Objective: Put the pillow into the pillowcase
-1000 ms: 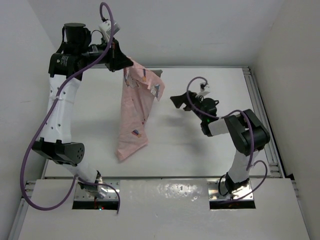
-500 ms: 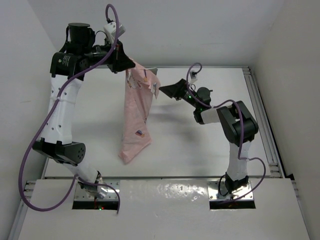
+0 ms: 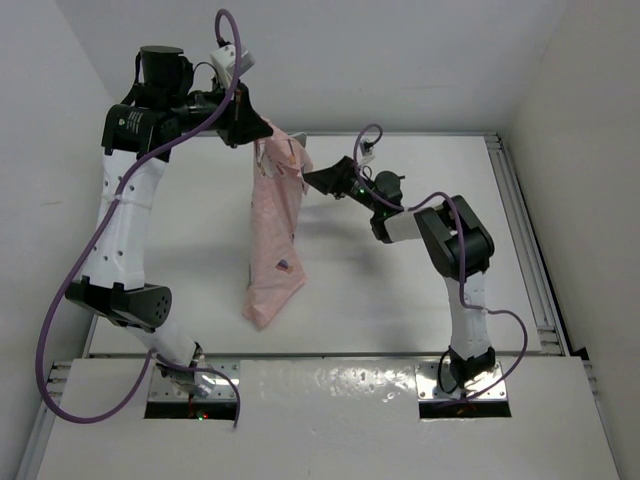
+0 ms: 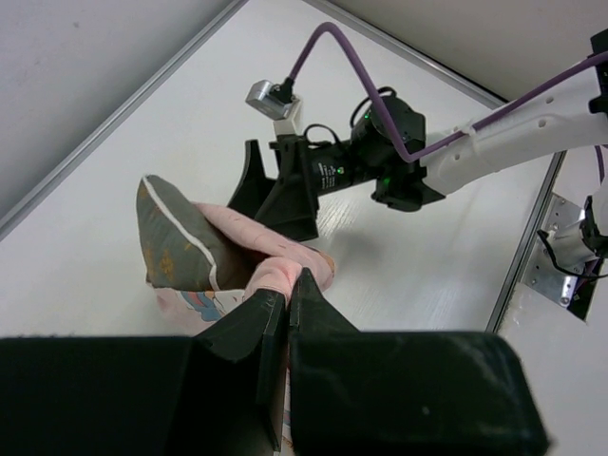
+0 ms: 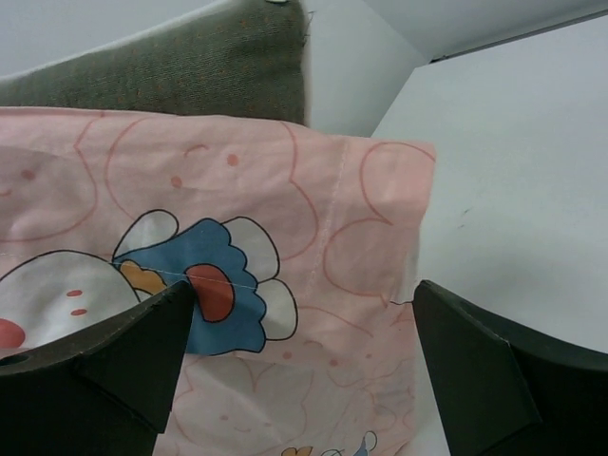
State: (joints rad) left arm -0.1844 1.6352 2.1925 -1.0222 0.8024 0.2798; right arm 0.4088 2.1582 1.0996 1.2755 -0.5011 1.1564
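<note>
The pink bunny-print pillowcase [image 3: 270, 235] hangs from my left gripper [image 3: 256, 131], its lower end resting on the table. In the left wrist view my left gripper [image 4: 286, 282] is shut on a fold of its top edge [image 4: 285, 258]. The olive-brown pillow [image 4: 174, 238] with white piping pokes out of the cloth there. My right gripper [image 3: 312, 179] is open, right beside the pillowcase's upper edge. In the right wrist view the pillowcase [image 5: 285, 247] fills the space between the spread fingers of that gripper [image 5: 304, 318], and the pillow [image 5: 161, 76] shows above it.
The white table [image 3: 400, 290] has a metal rail [image 3: 522, 230] along its right side and a wall close behind. Both arms reach over the back half of the table, and the right arm's elbow [image 3: 455, 240] is raised mid-table.
My right gripper has moved left and back, from mid-table up to the pillowcase's top edge. The pillowcase now hangs straighter and narrower. My left gripper has kept its hold.
</note>
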